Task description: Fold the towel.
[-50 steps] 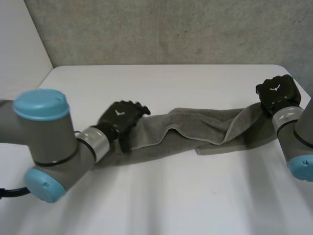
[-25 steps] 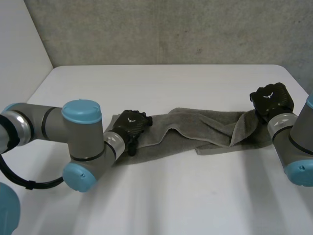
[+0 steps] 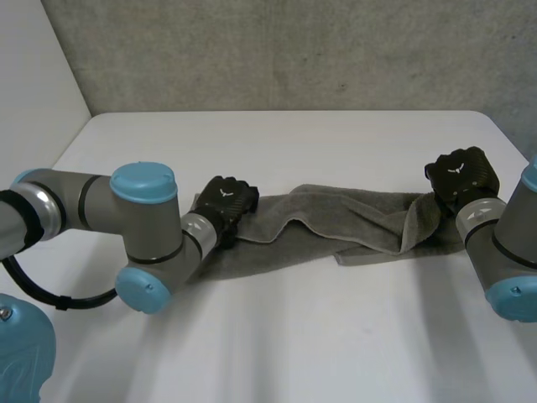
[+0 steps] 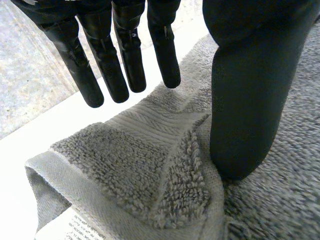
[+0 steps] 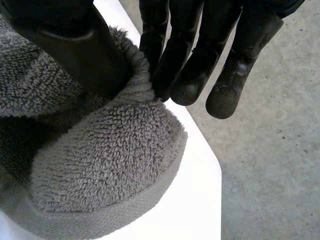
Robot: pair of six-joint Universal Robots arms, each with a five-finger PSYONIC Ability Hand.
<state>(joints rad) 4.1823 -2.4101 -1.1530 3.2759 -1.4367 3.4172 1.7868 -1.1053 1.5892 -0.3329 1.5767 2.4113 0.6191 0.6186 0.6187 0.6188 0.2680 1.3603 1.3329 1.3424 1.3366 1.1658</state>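
A grey towel (image 3: 336,222) lies stretched out and rumpled across the white table (image 3: 294,336). My left hand (image 3: 225,204) is at its left end. In the left wrist view the thumb (image 4: 245,100) presses down on the towel (image 4: 150,170), and the straight fingers (image 4: 125,55) hover above a turned-over corner, with a gap between them and the thumb. My right hand (image 3: 461,172) is at the towel's right end. There its fingers (image 5: 185,50) and thumb pinch a bunched fold of the towel (image 5: 95,165) and hold it raised.
A grey wall (image 3: 294,50) runs behind the table's far edge. The right end of the towel hangs near the table's corner (image 5: 200,200), with grey floor (image 5: 270,150) beyond. A white label (image 4: 85,227) shows under the towel's left corner.
My left arm has swung round, its hand settling a little further onto the towel's left end with the fingers drawing toward the thumb. My right hand has edged slightly left, still holding its fold.
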